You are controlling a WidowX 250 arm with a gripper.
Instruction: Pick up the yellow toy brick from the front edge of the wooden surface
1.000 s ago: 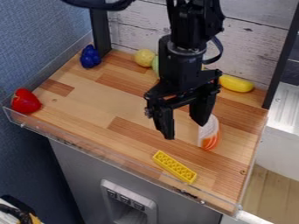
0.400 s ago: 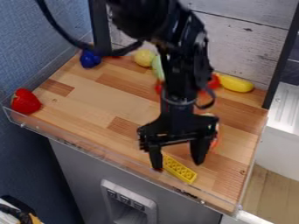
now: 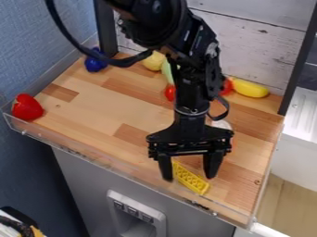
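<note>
Camera view has the gripper (image 3: 189, 178) with fingers apart around the yellow brick (image 3: 191, 178), lower middle, pretty near the rail (image 3: 117, 167); wood (image 3: 99, 109) stretches off left.

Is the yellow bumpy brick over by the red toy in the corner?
No, the yellow brick is by the claw, away from the red toy at the left.

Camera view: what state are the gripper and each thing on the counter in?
Gripper: open, fingers apart
Yellow brick: lying down, not clamped
Toy banana: lying on its side
Red toy: uncovered, in full view
Blue toy: partly covered
White item: mostly hidden
</note>
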